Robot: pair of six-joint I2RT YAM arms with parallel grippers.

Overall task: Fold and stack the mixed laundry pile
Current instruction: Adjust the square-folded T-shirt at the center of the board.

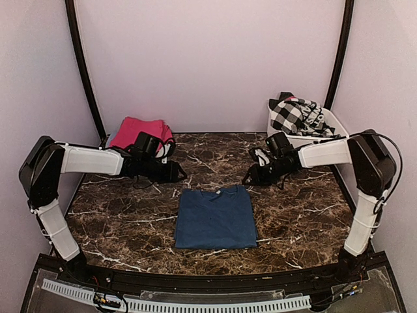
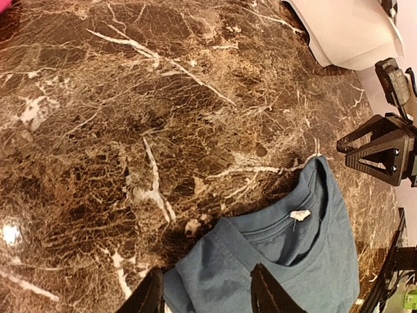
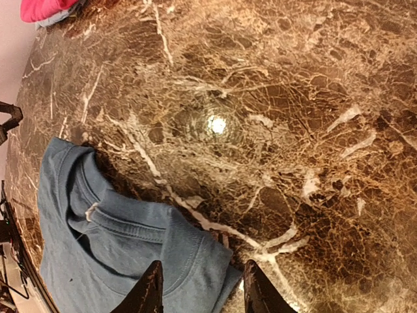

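Observation:
A blue T-shirt (image 1: pixel 216 218) lies folded into a rectangle at the middle of the marble table, collar toward the back. My left gripper (image 1: pixel 177 173) hangs over its far left corner, and in the left wrist view its open jaws (image 2: pixel 208 293) straddle that corner of the shirt (image 2: pixel 313 261) without holding it. My right gripper (image 1: pixel 250 177) hangs over the far right corner, also open (image 3: pixel 202 290) above the shirt (image 3: pixel 98 254). A magenta-pink cloth (image 1: pixel 137 132) lies at the back left. A black-and-white checked garment (image 1: pixel 296 116) is heaped in the tub.
A white plastic tub (image 1: pixel 306 138) stands at the back right against the wall, and its rounded corner (image 2: pixel 352 32) shows in the left wrist view. Dark marble tabletop (image 1: pixel 306 215) surrounds the shirt. Pale walls close in the back and sides.

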